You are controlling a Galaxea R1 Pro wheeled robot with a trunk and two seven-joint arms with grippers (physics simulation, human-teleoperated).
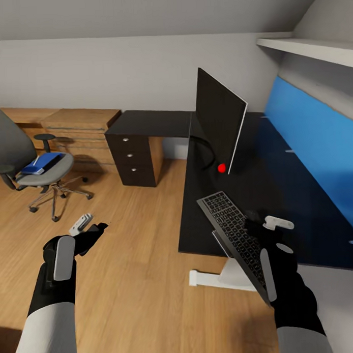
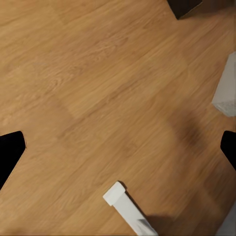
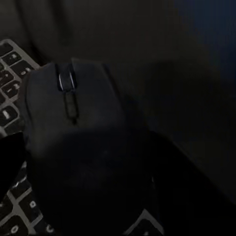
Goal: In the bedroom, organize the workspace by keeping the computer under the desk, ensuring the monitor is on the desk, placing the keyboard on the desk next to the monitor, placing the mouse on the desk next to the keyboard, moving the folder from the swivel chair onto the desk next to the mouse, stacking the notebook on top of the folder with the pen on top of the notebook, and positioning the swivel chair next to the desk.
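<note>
Black L-shaped table (image 1: 279, 193) carries the monitor (image 1: 219, 121) and the keyboard (image 1: 234, 235), which overhangs its front edge. Blue folder (image 1: 41, 163) on swivel chair (image 1: 23, 151). Right hand (image 1: 264, 225) grasps the mouse (image 3: 73, 147) above the keys; left hand (image 1: 89, 231) released over floor.

Open desk (image 1: 299, 192) top right of the monitor (image 1: 220, 126); keyboard (image 1: 234, 235) overhanging the front edge, mouse (image 3: 73, 147) atop it. Bare floor (image 1: 138, 259) left, toward chair (image 1: 23, 151).

i see the desk (image 1: 299, 192) carrying the monitor (image 1: 219, 125); the keyboard (image 1: 234, 235) lies tilted over its front edge.
</note>
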